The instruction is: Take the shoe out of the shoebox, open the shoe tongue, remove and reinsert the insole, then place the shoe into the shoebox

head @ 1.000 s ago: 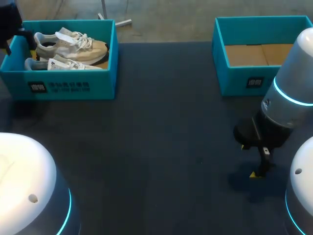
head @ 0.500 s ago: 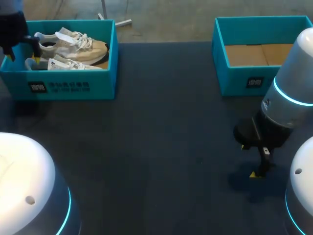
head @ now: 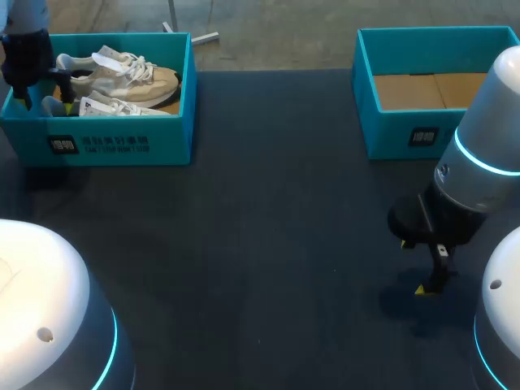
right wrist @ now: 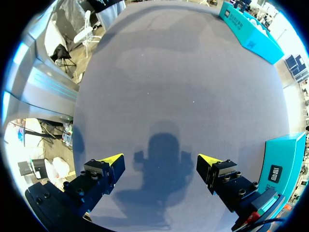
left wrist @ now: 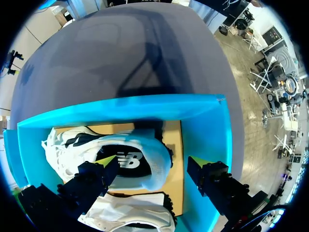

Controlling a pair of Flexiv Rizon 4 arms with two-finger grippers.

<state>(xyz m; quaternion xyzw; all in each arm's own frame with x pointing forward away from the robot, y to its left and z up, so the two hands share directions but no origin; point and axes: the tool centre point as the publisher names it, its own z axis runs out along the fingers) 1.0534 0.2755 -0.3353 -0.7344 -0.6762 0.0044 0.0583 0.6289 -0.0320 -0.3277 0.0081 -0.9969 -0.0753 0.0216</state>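
**Two arms over a dark surface, the left one above a shoebox that holds a pair of shoes**

At the far left of the surface (head: 268, 244) stands a teal left shoebox (head: 114, 142) with no lid. A pair of pale shoes (head: 122, 81) lies in it side by side, heels towards the box's left end and laces showing.

The left end effector (head: 45, 96) hangs over that left end, above the heels. In the left wrist view, the left end effector (left wrist: 151, 163) has its two yellow-tipped fingers spread wide. The heel of one shoe (left wrist: 123, 147) sits in the gap between them. That shoe is white, with a dark opening and a padded collar. One fingertip overlaps the shoe's side. The other is seen against the box's end wall. Whether either tip touches the shoe cannot be told. The other shoe of the pair (left wrist: 130, 215) lies just beside it, nearer the wrist.

The middle of the surface is plain dark cloth.

At the far right stands a second teal box, the right shoebox (head: 406, 134), with its brown cardboard floor showing.

Well in front of the right shoebox, the right end effector (head: 422, 286) points down at the surface. In the right wrist view, the right end effector (right wrist: 160, 159) also has its fingers wide apart, with nothing between them but its own shadow on the cloth. A corner of the right shoebox (right wrist: 280, 166) stands just beside one finger.
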